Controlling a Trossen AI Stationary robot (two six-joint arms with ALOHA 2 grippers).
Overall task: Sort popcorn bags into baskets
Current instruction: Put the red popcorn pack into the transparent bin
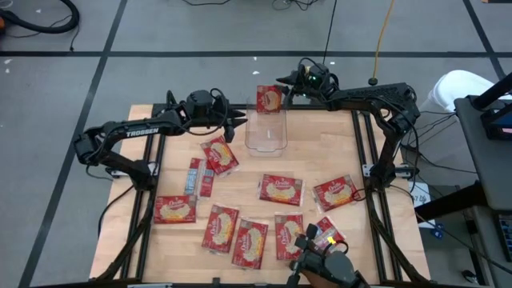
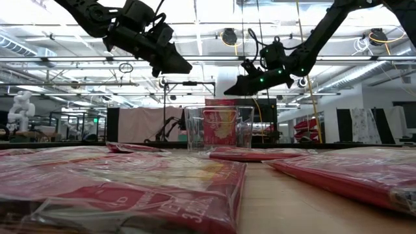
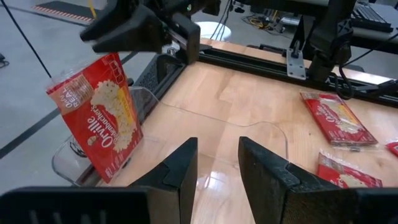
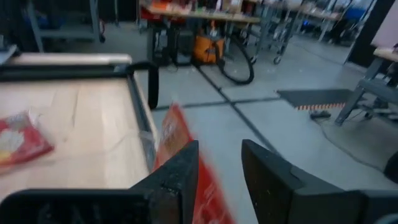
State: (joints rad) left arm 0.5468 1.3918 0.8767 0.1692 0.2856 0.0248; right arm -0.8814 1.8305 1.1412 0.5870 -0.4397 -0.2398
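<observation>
The clear basket stands at the table's far middle. One red popcorn bag stands nearly upright with its lower end inside the basket's far end, leaning toward the far wall. My right gripper hangs open just above that bag's top and appears clear of it. My left gripper is open, raised beside the basket's left side. Several more bags lie flat across the table's near half.
Loose bags lie near the basket's left and along the near half. Dark frame rails border the table's left and right. A dark gripper-like device reaches in over the bags at the near edge. Bare wood surrounds the basket.
</observation>
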